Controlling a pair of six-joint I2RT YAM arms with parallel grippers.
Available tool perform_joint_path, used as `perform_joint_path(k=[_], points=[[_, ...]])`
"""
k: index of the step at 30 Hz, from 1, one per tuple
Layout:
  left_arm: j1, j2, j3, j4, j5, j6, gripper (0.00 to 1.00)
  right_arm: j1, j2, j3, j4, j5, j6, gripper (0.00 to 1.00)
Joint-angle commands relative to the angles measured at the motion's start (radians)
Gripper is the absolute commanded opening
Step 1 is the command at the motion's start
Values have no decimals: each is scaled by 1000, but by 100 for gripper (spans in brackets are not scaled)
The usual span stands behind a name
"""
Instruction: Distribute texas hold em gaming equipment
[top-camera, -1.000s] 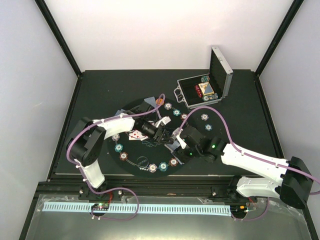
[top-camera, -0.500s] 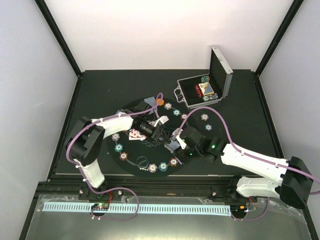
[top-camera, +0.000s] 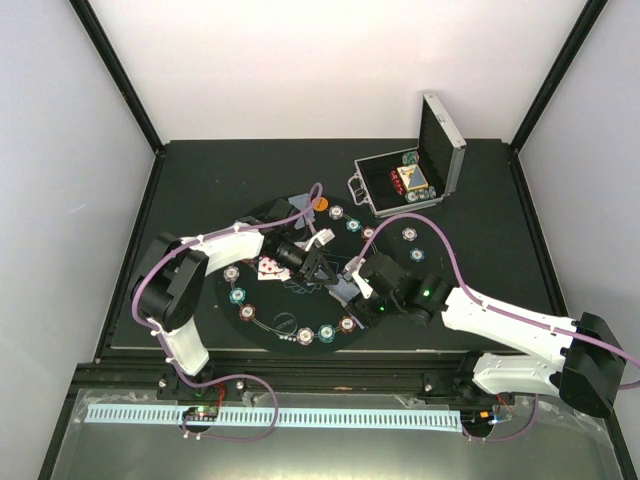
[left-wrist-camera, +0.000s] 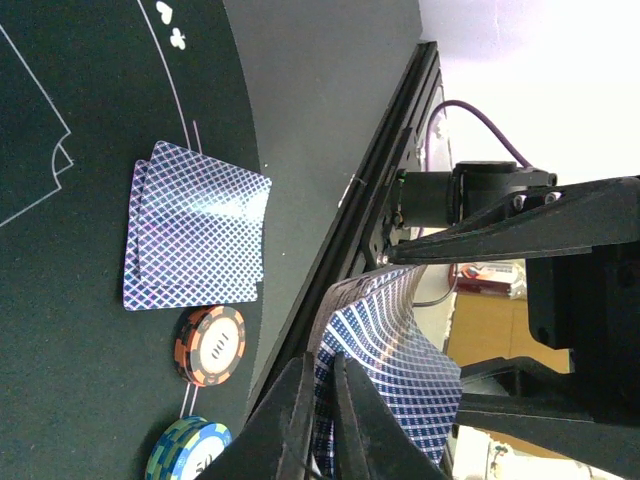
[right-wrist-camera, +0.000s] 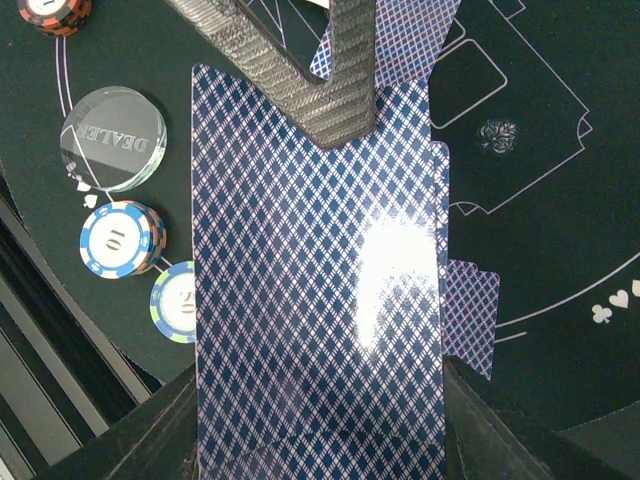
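My right gripper (right-wrist-camera: 320, 425) is shut on a deck of blue-backed playing cards (right-wrist-camera: 300, 250), holding it above the round black mat (top-camera: 262, 308). My left gripper (left-wrist-camera: 323, 360) has its jaws pinched on the edge of the deck's top card (left-wrist-camera: 400, 350); one left finger (right-wrist-camera: 335, 95) lies across the card back in the right wrist view. Both grippers meet over the mat's right half (top-camera: 335, 280). Two face-down cards (left-wrist-camera: 195, 225) lie on the mat beside an orange chip (left-wrist-camera: 212, 345) and a green-blue chip (left-wrist-camera: 190, 452). A clear dealer button (right-wrist-camera: 113, 137) and a blue chip (right-wrist-camera: 120, 240) sit near the mat's edge.
Poker chips ring the mat, for instance a teal chip (top-camera: 237, 295) and another (top-camera: 326, 335). Face-up cards (top-camera: 268, 268) lie left of the grippers. An orange disc (top-camera: 320, 203) sits at the mat's far edge. The open silver case (top-camera: 410, 180) stands at the back right.
The left jaws have narrowed from open onto the top card's edge. The left gripper has edged slightly left; the right arm and deck have stayed put.
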Motion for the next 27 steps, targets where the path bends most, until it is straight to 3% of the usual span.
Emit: perform_joint_path(k=[1,4,15,27], points=[[11,-26,17,-9,24,15,6,3,-3,29,25,24,-3,55],[15,-34,15,-3,39,13,2,4,-2,29,25,29,-1,55],[67,-69,4,-11,58,31,2,3,10,27,14,60,18,55],[184,-70,32,-188,29,193,2,2,0,14,21,110,52,55]])
